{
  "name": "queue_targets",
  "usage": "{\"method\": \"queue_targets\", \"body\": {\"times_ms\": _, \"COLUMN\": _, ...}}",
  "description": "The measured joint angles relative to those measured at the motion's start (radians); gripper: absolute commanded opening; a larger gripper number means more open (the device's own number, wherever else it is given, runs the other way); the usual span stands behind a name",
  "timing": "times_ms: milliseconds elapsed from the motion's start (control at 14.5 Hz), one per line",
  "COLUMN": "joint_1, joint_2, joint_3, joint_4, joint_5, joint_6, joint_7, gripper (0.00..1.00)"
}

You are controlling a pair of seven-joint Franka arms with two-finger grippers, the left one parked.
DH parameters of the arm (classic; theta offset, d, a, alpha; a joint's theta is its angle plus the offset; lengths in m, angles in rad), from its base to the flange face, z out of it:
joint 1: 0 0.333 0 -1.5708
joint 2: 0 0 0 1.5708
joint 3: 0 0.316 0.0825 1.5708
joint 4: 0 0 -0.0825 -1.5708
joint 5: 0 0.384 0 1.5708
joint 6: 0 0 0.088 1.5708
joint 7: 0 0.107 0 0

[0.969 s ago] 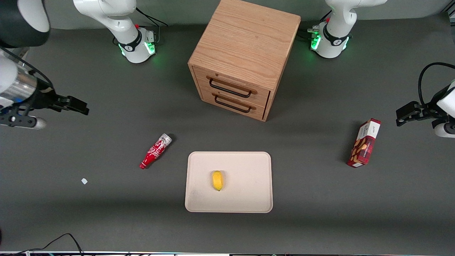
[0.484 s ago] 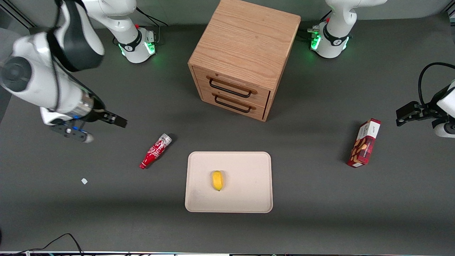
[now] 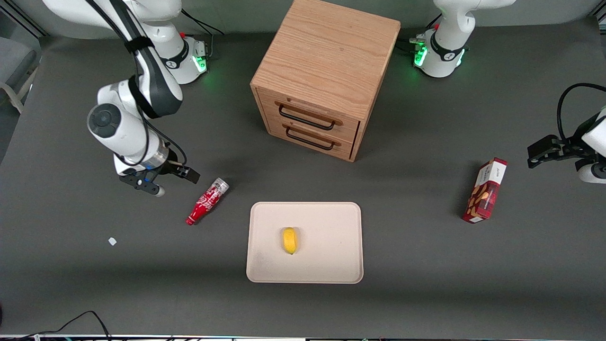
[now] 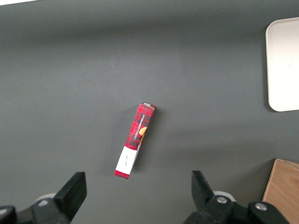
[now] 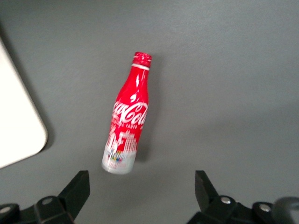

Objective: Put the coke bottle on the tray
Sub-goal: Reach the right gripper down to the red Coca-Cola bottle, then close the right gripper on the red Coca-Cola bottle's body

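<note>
The coke bottle [image 3: 207, 201] lies on its side on the dark table, red with white script, silvery base toward the drawer cabinet and red cap toward the front camera. It also shows in the right wrist view [image 5: 127, 116]. The cream tray [image 3: 326, 222] lies flat beside the bottle, toward the parked arm's end, with a yellow fruit [image 3: 289, 240] on it; a corner of the tray shows in the right wrist view [image 5: 18, 126]. My right gripper [image 3: 182, 173] hovers open and empty beside the bottle's base, toward the working arm's end; its fingers [image 5: 79, 189] are spread wide with the bottle's base well below them.
A wooden two-drawer cabinet [image 3: 322, 80] stands farther from the front camera than the tray. A red snack box [image 3: 485, 191] lies toward the parked arm's end, also in the left wrist view [image 4: 135, 140]. A small white scrap [image 3: 112, 241] lies nearer the front camera than the bottle.
My right arm has swung in from the table's edge toward the bottle and lowered; the gripper now hovers well above and to the side of the bottle's base. Bottle, tray and fruit have not moved.
</note>
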Motion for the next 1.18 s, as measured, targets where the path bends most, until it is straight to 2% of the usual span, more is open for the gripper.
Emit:
{"method": "queue_targets", "body": {"times_ms": 208, "joint_1": 0.001, "joint_2": 0.102, "joint_3": 0.009, "joint_4": 0.008, "joint_5": -0.078, "joint_6": 0.112, "joint_7": 0.103, "gripper": 1.0}}
{"method": "queue_targets", "body": {"times_ms": 553, "joint_1": 0.017, "joint_2": 0.249, "joint_3": 0.016, "joint_4": 0.115, "joint_5": -0.159, "joint_6": 0.141, "joint_7": 0.264, "gripper": 1.0}}
{"method": "queue_targets", "body": {"times_ms": 1038, "joint_1": 0.03, "joint_2": 0.363, "joint_3": 0.017, "joint_4": 0.158, "joint_5": -0.23, "joint_6": 0.193, "joint_7": 0.477, "gripper": 0.98}}
{"method": "queue_targets", "body": {"times_ms": 1107, "joint_1": 0.03, "joint_2": 0.369, "joint_3": 0.017, "joint_4": 0.159, "joint_5": -0.232, "joint_6": 0.193, "joint_7": 0.482, "gripper": 0.93}}
{"method": "queue_targets", "body": {"times_ms": 1176, "joint_1": 0.03, "joint_2": 0.373, "joint_3": 0.017, "joint_4": 0.159, "joint_5": -0.236, "joint_6": 0.193, "joint_7": 0.484, "gripper": 0.81}}
